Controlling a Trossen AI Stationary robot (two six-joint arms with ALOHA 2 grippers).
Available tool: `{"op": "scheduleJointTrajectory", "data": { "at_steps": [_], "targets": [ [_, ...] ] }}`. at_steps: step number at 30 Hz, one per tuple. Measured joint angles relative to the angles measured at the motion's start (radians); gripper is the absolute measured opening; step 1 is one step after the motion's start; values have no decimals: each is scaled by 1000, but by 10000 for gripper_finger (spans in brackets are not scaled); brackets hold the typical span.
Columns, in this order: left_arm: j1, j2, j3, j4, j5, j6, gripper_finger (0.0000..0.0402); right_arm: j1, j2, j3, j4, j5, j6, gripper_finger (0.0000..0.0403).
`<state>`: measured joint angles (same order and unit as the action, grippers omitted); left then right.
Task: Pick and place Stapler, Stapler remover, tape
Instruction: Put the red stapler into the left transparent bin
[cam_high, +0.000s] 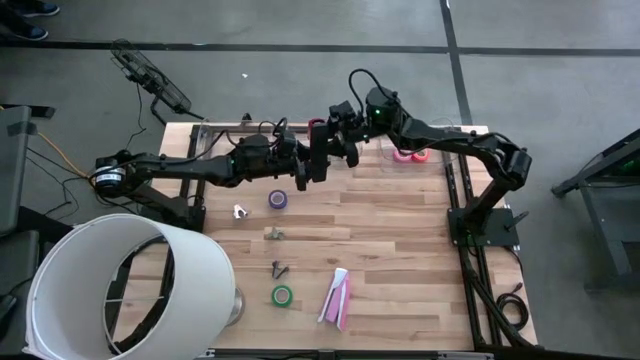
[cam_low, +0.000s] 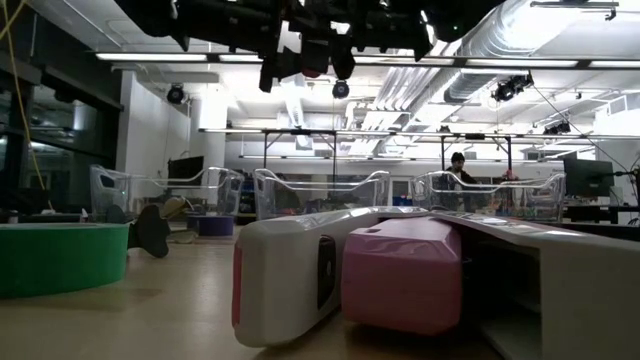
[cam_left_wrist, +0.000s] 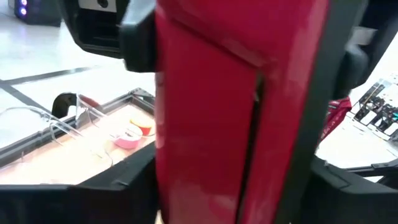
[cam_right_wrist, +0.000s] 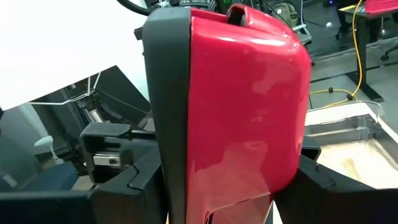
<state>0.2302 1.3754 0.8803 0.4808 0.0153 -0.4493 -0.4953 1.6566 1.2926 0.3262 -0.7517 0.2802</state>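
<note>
over the wooden table (cam_high: 400, 230), both end effectors clasp a glossy red stapler (cam_right_wrist: 242, 112)

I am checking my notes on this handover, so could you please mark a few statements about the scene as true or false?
1. Both grippers meet at a red stapler above the table. True: left gripper, right gripper.
2. The purple tape lies in a clear bin. False: it lies on the bare table.
3. The green tape lies on the table near the pink and white staplers. True.
4. The pink tape is beside the green one. False: it is at the far edge, by the right arm.
</note>
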Motion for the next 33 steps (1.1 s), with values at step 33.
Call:
{"op": "scheduleJointTrajectory", "data": {
  "at_steps": [33],
  "targets": [
    [-1, 0, 0, -13, -11, -27, 200, -2, -1, 0, -29, -12, 47, 206]
  ]
}}
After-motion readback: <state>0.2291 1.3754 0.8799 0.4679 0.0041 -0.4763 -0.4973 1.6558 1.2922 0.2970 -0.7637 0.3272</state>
